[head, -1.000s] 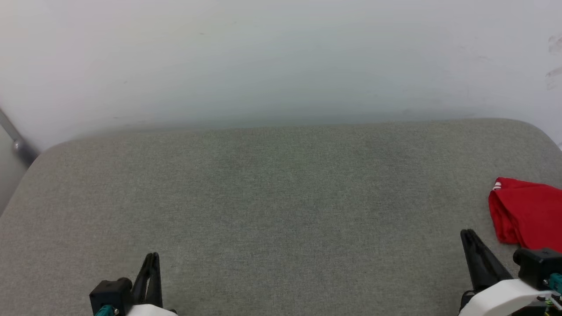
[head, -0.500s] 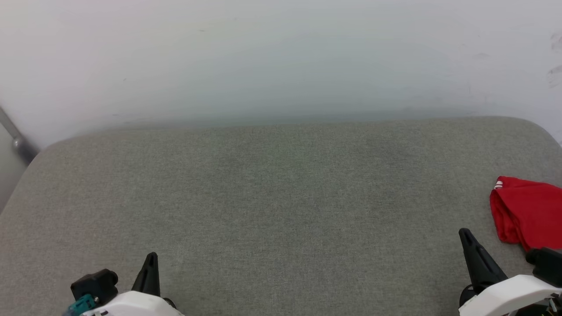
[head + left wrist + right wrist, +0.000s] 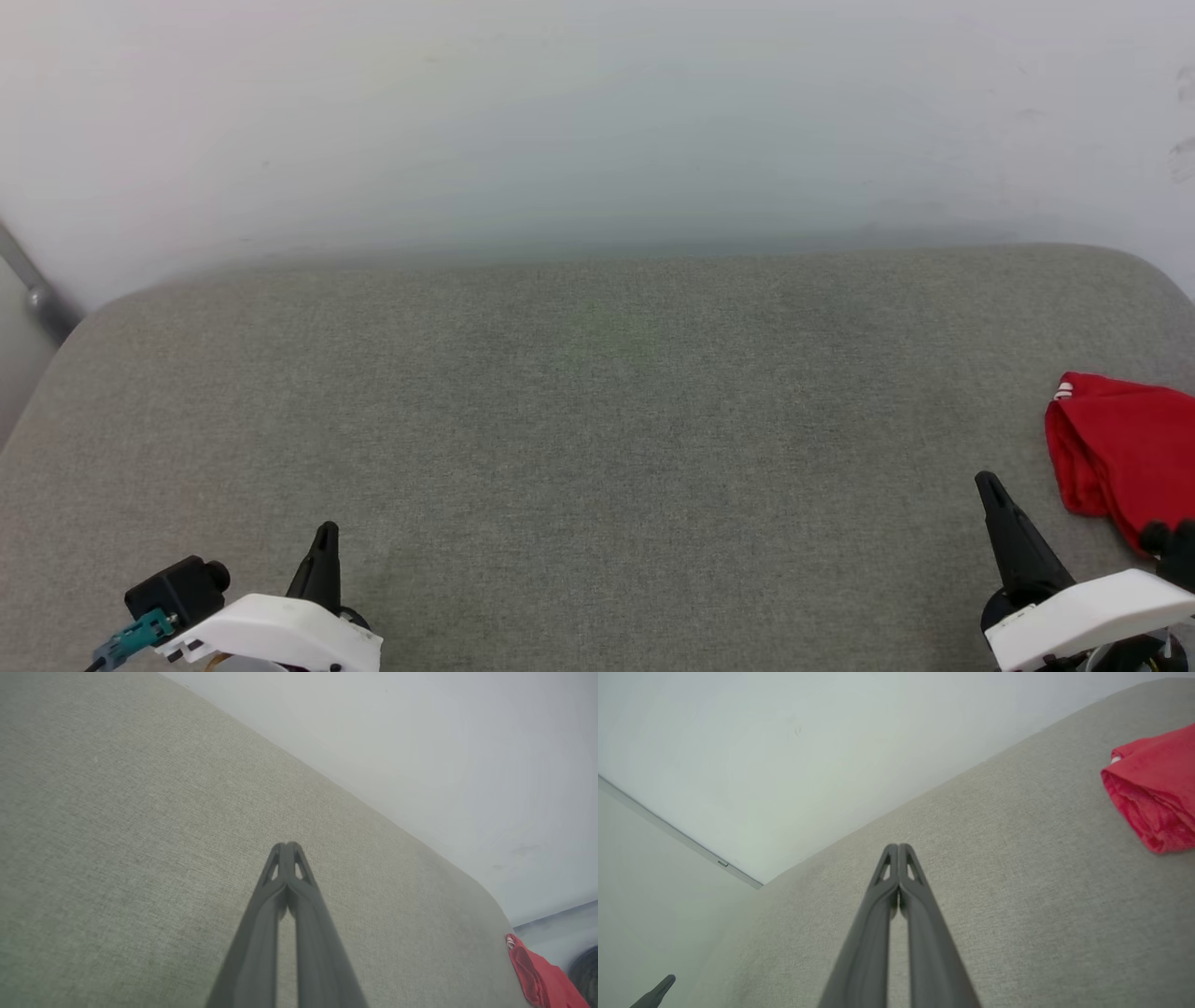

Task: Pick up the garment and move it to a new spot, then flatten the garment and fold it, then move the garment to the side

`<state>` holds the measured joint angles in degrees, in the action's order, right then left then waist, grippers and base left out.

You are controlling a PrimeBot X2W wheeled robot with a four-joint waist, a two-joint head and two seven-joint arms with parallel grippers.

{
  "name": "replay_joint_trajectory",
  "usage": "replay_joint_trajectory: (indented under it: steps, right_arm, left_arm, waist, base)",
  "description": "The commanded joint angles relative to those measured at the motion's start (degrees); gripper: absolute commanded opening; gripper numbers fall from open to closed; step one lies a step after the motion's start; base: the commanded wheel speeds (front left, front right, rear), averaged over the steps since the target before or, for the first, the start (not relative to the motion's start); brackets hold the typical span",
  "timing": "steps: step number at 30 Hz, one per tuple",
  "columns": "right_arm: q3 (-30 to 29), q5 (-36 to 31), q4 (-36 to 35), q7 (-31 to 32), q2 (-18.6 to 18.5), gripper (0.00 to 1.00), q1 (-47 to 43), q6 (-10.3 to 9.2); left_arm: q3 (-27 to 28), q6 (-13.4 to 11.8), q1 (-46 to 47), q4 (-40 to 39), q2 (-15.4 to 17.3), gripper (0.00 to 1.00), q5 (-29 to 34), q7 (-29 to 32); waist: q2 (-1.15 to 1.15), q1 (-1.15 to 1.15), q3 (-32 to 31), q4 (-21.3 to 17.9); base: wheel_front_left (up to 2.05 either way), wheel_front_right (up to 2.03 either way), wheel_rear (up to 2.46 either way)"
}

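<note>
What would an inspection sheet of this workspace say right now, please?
Surface: grey fabric pad, flat and smooth.
Job's things: red garment lies folded at the pad's right side, partly out of frame; no claw holds it.
Clutter: nothing seen.
Grippers: left claw shut, empty, over the pad; right claw shut, empty, beside the garment.
Cables: teal connector at the left wrist; nothing seen on the pad.
Surroundings: pale wall behind the pad; grey metal bar at far left.
</note>
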<state>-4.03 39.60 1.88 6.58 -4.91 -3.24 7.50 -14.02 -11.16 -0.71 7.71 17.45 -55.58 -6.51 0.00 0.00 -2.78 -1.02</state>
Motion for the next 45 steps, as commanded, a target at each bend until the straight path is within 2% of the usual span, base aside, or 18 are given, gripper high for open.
replay_joint_trajectory:
  steps: [1,45]
  right_arm:
    - [-0.22,2.06,-0.24,-0.14,0.14,0.0,1.86,0.0]
    - [-1.59,30.76,6.75,-0.09,1.22,0.0,6.44,-0.01]
  left_arm:
    - [1.27,0.76,1.79,-0.28,-0.07,0.0,-1.39,0.37]
    - [11.97,11.01,4.97,3.33,-8.05,0.0,-21.78,7.29]
  waist:
    - [0.0,0.0,0.04,0.02]
    - [0.0,0.0,1.39,0.48]
  base:
    - [0.0,0.0,0.0]
    - [0.0,0.0,0.0]
